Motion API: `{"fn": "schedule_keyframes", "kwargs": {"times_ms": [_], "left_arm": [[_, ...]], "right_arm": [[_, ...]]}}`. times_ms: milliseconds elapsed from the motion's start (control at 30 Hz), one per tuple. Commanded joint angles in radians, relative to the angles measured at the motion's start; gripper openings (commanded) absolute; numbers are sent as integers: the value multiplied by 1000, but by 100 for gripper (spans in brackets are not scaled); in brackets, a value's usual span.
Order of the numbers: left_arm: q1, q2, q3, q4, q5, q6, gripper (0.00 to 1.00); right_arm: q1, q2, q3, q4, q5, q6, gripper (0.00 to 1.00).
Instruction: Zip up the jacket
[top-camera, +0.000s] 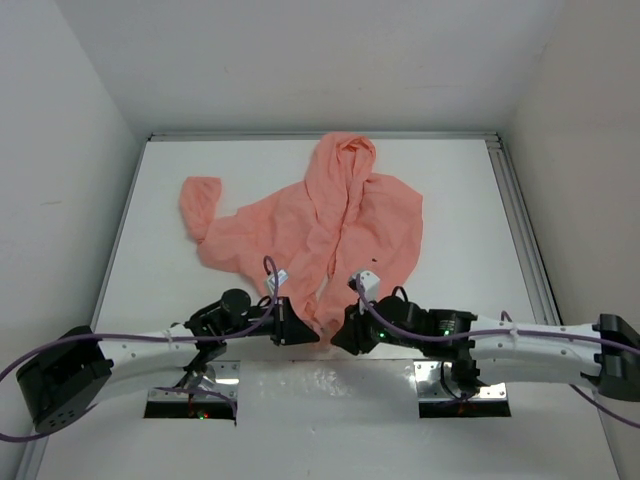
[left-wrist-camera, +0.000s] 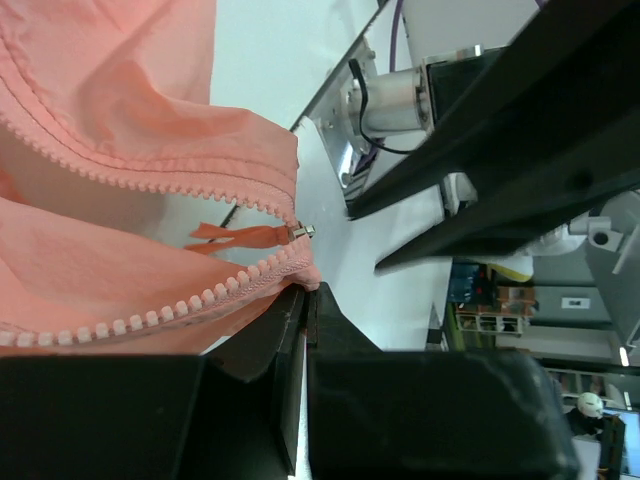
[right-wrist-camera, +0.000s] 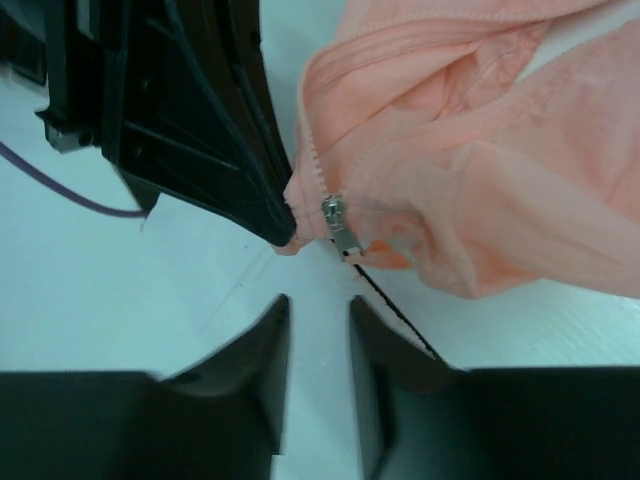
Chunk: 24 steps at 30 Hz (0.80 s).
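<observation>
While left tool (left-wrist-camera: 307, 295) clamps its hem and right tool (right-wrist-camera: 318, 305) gapes, the pink jacket (top-camera: 340, 225) lies unzipped.

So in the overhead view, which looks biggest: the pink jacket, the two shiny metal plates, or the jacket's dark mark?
1. jacket, far largest.
2. left plate and right plate, alike, can't rank.
3. dark mark, tiny.
</observation>
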Motion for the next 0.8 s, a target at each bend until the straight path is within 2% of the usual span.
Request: {"fn": "schedule_keyframes", "kwargs": {"times_ms": [0, 133, 533, 767], "left_arm": [[14, 4, -12, 113, 39, -40, 0], [22, 6, -15, 119, 40, -48, 0], [23, -33, -24, 116, 39, -65, 0], [23, -31, -23, 107, 42, -61, 0]], "right_arm": [[29, 28, -9, 147, 14, -7, 33], [44, 88, -30, 185, 38, -26, 47], [72, 182, -90, 323, 168, -89, 47], [89, 228, -116, 452, 184, -96, 47]]}}
